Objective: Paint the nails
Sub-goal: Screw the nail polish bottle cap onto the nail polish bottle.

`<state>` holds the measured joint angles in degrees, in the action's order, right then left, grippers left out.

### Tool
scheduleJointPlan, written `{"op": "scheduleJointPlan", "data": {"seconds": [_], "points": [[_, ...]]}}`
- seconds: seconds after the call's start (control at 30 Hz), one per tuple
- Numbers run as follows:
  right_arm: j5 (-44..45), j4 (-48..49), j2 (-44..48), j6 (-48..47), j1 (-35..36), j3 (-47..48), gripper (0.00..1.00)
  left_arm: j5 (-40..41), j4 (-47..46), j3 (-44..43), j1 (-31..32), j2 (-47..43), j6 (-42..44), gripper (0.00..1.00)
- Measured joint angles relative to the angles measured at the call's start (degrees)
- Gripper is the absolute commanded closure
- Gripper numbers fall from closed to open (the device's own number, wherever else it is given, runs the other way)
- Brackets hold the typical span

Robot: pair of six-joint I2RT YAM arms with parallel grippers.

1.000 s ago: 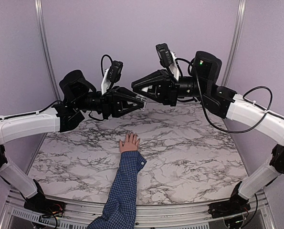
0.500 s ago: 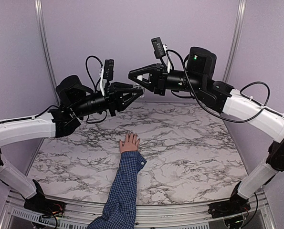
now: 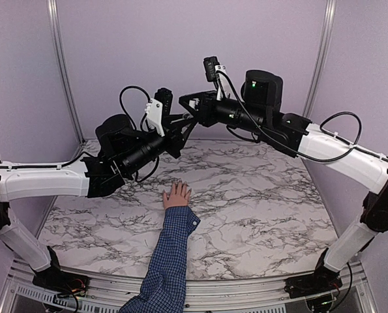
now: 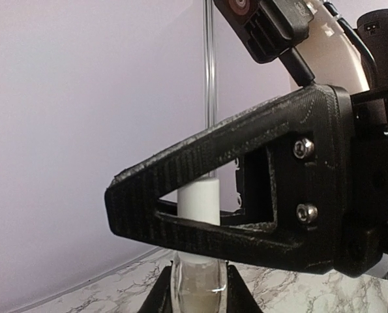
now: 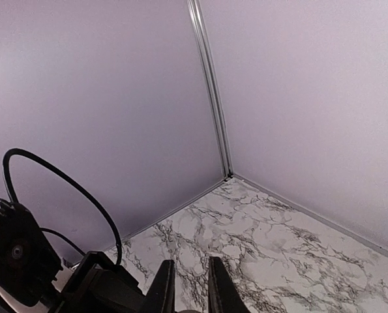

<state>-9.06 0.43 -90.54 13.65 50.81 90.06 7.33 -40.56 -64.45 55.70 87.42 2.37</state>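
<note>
Since a second ago both arms have sunk slightly and swung toward the back wall (image 3: 180,52): the left arm (image 3: 44,179) now reaches up and to the right, and the right arm (image 3: 337,153) stretches farther across to the left, so the two hands meet slightly lower above the counter (image 3: 265,208) than before. The checked sleeve (image 3: 171,254) and the small human hand (image 3: 177,197) lie where they lay before. The left hand (image 3: 188,124) is closed narrowly on a clear glass bottle (image 4: 197,303) of pale liquid, one finger pressed to each side, and holds it upright. The right hand (image 3: 186,101) comes in from the side just above it, its fingers drawn almost together; the bottle's white cap (image 4: 199,199) stands between them and shows through the open frame of one finger. Both hands hang well clear of the counter, over its middle. Bare marble lies open beneath them, and more to the right of the sleeve. The sleeve comes in over the near edge between the two arm bases. The small human hand rests flat near the middle of the counter, fingers spread toward the back. The nails (image 3: 179,187) are at its fingertips, well below the bottle, and too small to make out.
</note>
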Motion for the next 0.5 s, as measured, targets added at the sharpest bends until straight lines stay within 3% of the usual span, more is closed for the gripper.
{"op": "scheduleJointPlan", "data": {"seconds": [0.13,0.5], "points": [[3.41,-0.59,-0.07,0.5,0.74,0.0,0.97,3.02,0.11,0.0,0.72,0.26,1.92,1.0],[-1.27,0.17,0.94,0.76,1.44,-2.01,0.39,0.09,-0.31,3.13,-0.04,-2.05,2.1,1.0]]}}
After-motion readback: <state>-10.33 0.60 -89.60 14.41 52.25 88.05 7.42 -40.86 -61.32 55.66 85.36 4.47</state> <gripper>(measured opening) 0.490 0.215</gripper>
